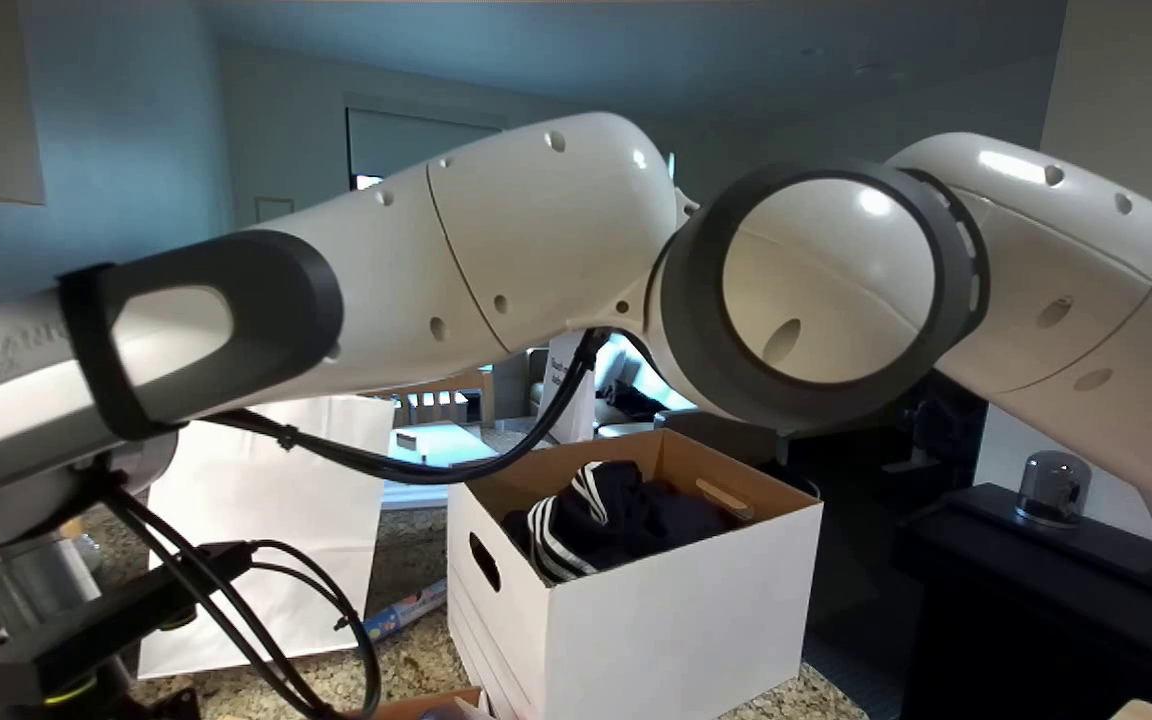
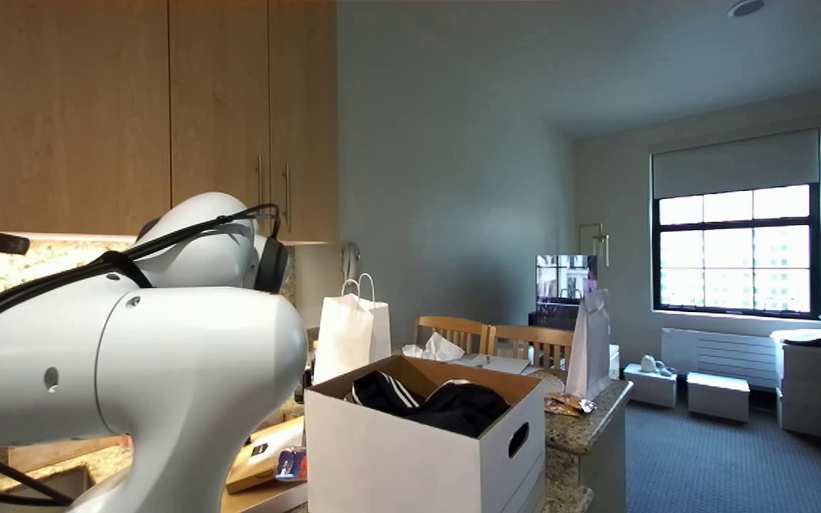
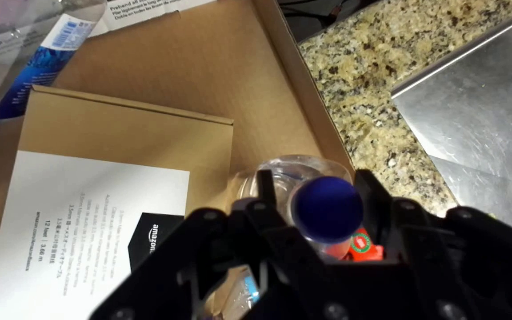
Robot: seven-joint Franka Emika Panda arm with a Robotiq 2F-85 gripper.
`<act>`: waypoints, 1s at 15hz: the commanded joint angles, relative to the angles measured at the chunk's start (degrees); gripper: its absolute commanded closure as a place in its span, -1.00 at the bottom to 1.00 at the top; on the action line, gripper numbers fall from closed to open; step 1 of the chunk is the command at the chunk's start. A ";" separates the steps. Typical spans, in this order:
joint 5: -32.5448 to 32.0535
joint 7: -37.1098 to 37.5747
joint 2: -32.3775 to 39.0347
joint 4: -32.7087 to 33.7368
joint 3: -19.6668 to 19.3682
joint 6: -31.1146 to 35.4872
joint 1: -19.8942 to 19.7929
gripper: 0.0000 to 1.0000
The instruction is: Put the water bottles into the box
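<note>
Counter of speckled granite ran in a strip between a steel sink and a cardboard tray. By the tray's sink-side edge was a blue-capped clear bottle, cap uppermost; the gripper reached around its top, jaws partly apart on either side, though whether they pressed it I could not tell. A second clear bottle, blue-labelled, showed partly at the tray's printed edge, past a flat carton. Near an edge of the counter stood the white box, dark striped clothes inside. In an exterior view, a tall white bag stood near an end corner of the counter, shiny packets at its foot. Around lay the room: wooden chairs, blue carpet, a window with its blind partly lowered, and wooden cupboards.
</note>
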 commanded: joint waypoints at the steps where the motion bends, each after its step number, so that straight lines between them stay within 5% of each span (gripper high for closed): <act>1: -1.74 -0.88 0.82 2.58 -0.81 -1.80 1.40 0.60; 3: -2.01 -0.63 0.43 2.41 -1.17 -1.95 1.73 0.79; 10: -5.01 6.84 -8.57 -3.04 -4.55 -2.89 4.07 0.76; 15: -5.52 18.78 -19.48 -7.51 -6.91 -2.08 4.43 0.78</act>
